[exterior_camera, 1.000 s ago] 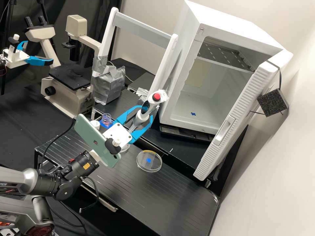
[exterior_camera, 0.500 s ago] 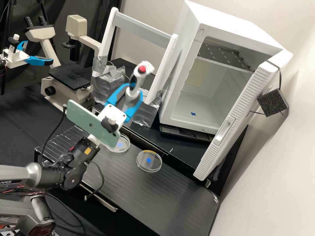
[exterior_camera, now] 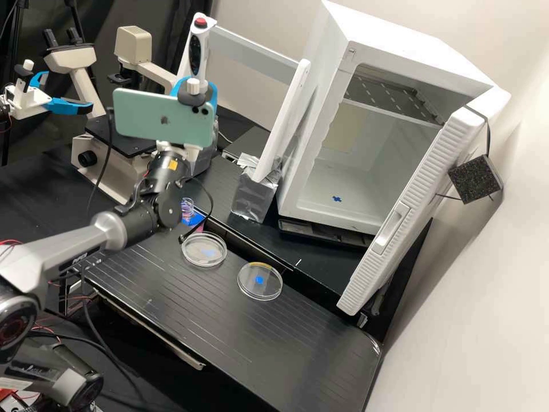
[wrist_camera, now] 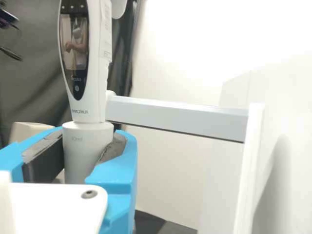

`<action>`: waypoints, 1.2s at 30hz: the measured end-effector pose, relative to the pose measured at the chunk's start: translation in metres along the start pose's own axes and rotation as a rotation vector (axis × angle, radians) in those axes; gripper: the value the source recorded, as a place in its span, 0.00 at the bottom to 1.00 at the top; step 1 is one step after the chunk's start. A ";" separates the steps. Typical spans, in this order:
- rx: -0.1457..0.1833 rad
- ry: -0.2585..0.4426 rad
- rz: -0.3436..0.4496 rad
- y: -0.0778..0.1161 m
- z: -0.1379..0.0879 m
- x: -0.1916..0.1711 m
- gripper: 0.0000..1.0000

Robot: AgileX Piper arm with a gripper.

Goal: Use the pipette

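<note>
In the high view my gripper (exterior_camera: 197, 87) is held high in front of the white frame's left post, behind the green phone on the wrist. It grips the pipette (exterior_camera: 197, 55), which stands nearly upright with its red button on top; its lower end is hidden. In the wrist view both blue fingers of the gripper (wrist_camera: 87, 153) press on the grey-white lower body of the pipette (wrist_camera: 90, 136), below its dark display. Two round clear dishes, one dish (exterior_camera: 204, 250) and another dish (exterior_camera: 260, 281), lie on the black bench top (exterior_camera: 274, 343), each with a blue mark.
A clear cup (exterior_camera: 187, 207) stands behind the dishes beside the arm's cable. The microscope (exterior_camera: 128, 134) is at the left, with a foil-wrapped block (exterior_camera: 251, 197) farther right. The open incubator (exterior_camera: 343, 189) and its door (exterior_camera: 412, 212) stand at the right. The white frame (exterior_camera: 251, 54) crosses behind.
The gripper has risen and swung back to the left with the pipette, which now stands straighter. The left dish and the cup have come into fuller view.
</note>
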 end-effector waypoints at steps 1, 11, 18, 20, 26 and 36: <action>-0.001 -0.017 -0.005 0.002 -0.001 0.007 0.00; 0.007 -0.146 -0.065 0.009 -0.015 0.077 0.00; 0.007 -0.235 -0.085 0.007 -0.007 0.104 0.00; 0.006 -0.264 -0.085 0.008 -0.004 0.108 0.00; 0.002 -0.323 -0.085 0.009 0.005 0.122 0.00; 0.003 -0.360 -0.093 0.006 0.010 0.137 0.00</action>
